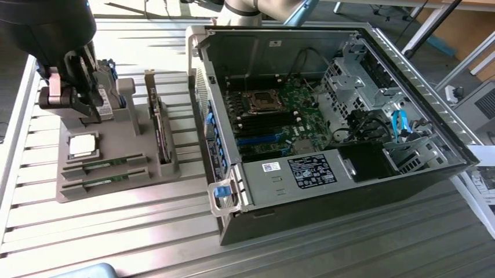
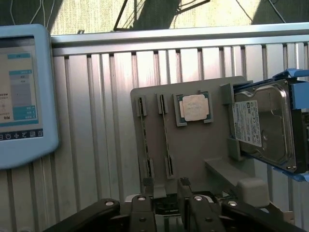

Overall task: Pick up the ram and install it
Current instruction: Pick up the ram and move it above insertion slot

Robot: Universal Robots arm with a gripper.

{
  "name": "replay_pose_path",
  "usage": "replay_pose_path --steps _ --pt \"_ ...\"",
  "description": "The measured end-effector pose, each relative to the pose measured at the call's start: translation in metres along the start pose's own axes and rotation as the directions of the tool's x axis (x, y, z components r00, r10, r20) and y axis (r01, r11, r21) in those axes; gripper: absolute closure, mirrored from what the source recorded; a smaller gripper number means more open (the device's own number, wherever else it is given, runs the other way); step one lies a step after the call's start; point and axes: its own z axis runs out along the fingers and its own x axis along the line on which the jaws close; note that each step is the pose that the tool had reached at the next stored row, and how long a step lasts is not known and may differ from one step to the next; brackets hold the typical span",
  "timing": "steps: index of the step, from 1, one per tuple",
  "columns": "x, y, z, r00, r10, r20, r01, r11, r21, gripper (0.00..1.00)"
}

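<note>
Ram (image 1: 101, 166) lies slotted on edge, lengthwise across exterior view; fingers (image 2: 186, 191) parted, empty

No legible txt anywhere. PC case (image 1: 332, 204): black label (image 1: 309, 172) w/ white print, small white sticker (image 1: 270, 167) beside it, another white sticker (image 1: 275, 43) on inner wall, chars all too small to read. Hard drive (image 2: 273, 135): white label (image 2: 246, 123), print unreadable. Tablet screen (image 2: 17, 82): blurred UI rows, no words made out. CPU (image 2: 194, 107) lid markings washed out.
</note>
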Motion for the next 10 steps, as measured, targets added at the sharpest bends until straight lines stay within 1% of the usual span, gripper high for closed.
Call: replay_pose_path --steps 1,6,10 --pt "0.0000 0.0000 0.0000 1.0000 0.000 0.0000 0.000 1.0000 0.0000 0.64" --pt "0.0000 -0.0001 0.0008 1.0000 -0.001 0.0000 0.001 1.0000 0.0000 0.64" --pt "0.0002 -0.0001 0.0074 1.0000 -0.003 0.0005 0.003 1.0000 -0.0001 0.64"
